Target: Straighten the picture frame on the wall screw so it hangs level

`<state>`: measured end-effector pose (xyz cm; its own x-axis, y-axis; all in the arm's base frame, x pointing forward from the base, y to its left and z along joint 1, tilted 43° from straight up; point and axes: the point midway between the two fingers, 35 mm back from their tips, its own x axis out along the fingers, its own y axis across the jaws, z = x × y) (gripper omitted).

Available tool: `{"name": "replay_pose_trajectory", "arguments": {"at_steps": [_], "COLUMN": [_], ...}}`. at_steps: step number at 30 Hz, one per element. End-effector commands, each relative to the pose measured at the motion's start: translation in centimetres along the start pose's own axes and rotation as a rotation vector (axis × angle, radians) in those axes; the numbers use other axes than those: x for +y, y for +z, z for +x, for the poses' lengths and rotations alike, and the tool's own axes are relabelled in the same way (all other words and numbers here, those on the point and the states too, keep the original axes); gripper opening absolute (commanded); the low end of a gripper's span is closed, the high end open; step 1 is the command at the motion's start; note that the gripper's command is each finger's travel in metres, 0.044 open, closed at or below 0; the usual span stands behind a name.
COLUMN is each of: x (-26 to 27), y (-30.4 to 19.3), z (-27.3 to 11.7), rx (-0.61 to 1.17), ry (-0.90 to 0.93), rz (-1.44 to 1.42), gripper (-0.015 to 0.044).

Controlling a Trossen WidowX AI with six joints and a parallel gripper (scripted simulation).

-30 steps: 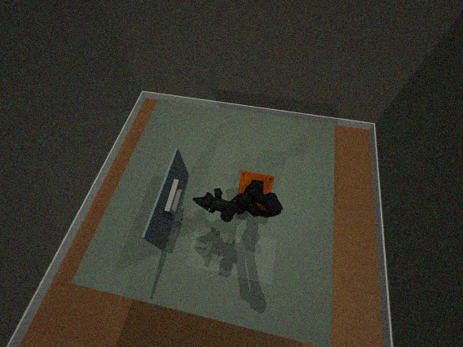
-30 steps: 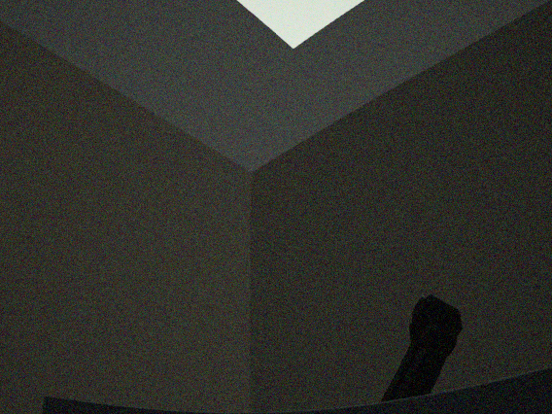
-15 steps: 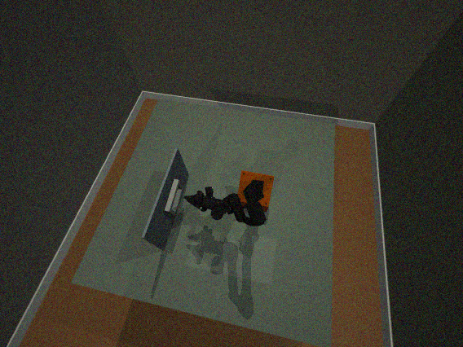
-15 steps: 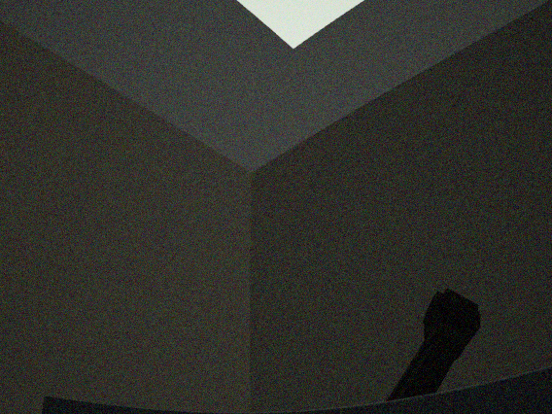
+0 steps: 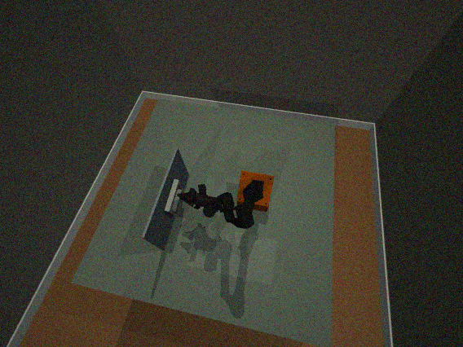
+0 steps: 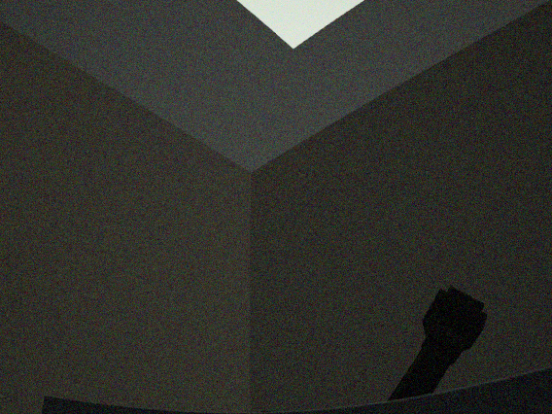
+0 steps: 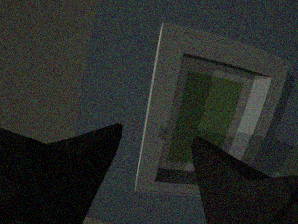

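Observation:
The picture frame point(image 5: 172, 195) point(image 7: 167, 90) is pale grey around a green picture point(image 7: 220, 100) and hangs on the blue-grey wall panel point(image 5: 156, 233) point(image 7: 115, 60). In the wrist view its sides lean, but that view is itself turned, so I cannot tell how crooked it hangs. My gripper point(image 5: 179, 195) point(image 7: 157, 136) is open and empty, close in front of the frame. In the wrist view the frame's left border shows between the fingertips, and the right finger covers part of its lower side. The screw and notched strip are hidden.
The arm's orange base plate point(image 5: 268, 187) stands on the pale green mat point(image 5: 306, 204), right of the panel. Orange-brown table surface point(image 5: 354, 204) borders the mat. The exterior view shows mostly dark room walls, with part of the dark arm point(image 6: 454, 321) at lower right.

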<state>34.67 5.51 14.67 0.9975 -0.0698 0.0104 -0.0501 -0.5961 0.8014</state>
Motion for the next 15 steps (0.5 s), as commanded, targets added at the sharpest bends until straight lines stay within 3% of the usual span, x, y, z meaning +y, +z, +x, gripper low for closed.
{"name": "replay_pose_trajectory", "arguments": {"at_steps": [1, 15], "x": [0.1, 0.1], "y": [-0.1, -0.2], "z": [0.1, 1.7], "rx": [0.004, 0.004], "ry": [0.002, 0.003], "rz": [0.004, 0.004], "gripper": [0.026, 0.026]}}
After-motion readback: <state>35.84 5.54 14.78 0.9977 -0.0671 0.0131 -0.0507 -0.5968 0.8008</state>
